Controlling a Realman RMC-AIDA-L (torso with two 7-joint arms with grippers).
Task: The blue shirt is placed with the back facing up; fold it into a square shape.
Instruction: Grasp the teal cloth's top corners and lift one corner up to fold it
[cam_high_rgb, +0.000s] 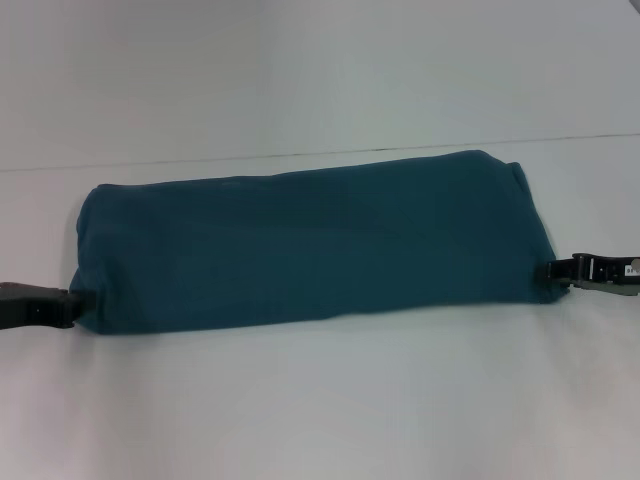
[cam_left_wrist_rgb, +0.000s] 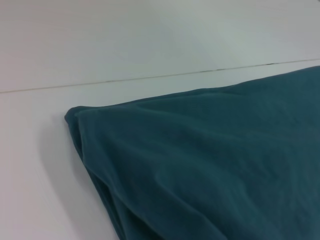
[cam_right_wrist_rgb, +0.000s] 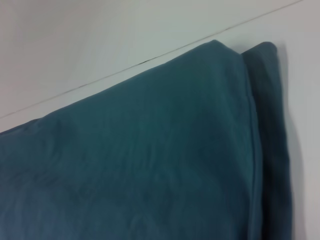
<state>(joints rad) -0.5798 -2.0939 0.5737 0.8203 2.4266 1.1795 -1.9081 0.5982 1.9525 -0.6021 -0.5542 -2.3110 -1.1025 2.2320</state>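
At the shirt's two short ends, my left gripper (cam_high_rgb: 72, 300) appears closed on one near corner and my right gripper (cam_high_rgb: 552, 270) is still closing on the other, to keep the long folded band taut for the next fold. It lies across the worktop (cam_high_rgb: 320, 400), mid-depth. Both arms reach in low and level from the side edges.
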